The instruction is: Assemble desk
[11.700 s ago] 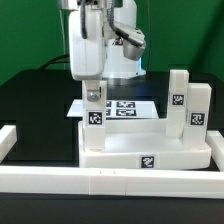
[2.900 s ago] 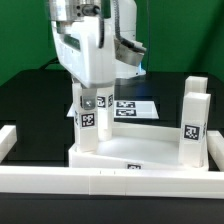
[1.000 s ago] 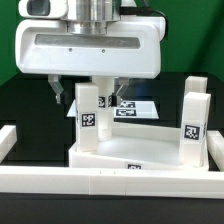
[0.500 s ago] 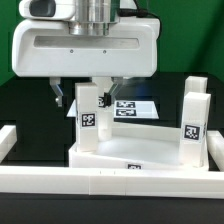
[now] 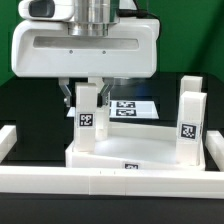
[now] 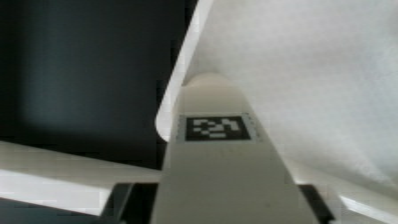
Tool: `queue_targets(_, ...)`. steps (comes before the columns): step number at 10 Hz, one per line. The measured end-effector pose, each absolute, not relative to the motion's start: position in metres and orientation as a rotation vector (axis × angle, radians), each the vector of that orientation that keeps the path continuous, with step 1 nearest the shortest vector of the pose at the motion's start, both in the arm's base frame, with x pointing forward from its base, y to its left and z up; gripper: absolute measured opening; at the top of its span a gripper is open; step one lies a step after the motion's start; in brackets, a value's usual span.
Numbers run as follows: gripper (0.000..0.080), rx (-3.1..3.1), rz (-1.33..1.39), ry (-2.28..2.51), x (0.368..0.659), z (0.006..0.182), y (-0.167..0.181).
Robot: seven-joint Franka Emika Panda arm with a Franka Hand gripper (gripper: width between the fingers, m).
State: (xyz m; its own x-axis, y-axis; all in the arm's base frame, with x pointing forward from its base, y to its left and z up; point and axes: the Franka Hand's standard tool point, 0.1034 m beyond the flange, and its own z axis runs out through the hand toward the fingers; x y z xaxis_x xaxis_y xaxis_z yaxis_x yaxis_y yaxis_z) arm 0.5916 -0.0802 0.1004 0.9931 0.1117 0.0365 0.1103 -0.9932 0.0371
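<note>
Left of centre, the gripper clasped a white tagged leg standing upright on the rimmed tabletop.

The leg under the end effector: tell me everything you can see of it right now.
The leg is a white block, plastic by its look, with a square black-and-white tag on its front and another on the face the wrist view shows. It stands upright at the corner of the tabletop on the exterior view's left, its foot on the tray. The end effector straddles its top, a finger on each side; whether they press it I cannot tell.
</note>
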Motion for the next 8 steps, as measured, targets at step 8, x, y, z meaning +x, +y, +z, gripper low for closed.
queue_targets(8,0.0289,3.025,0.048,-0.915,0.5886,0.0991,-0.0904)
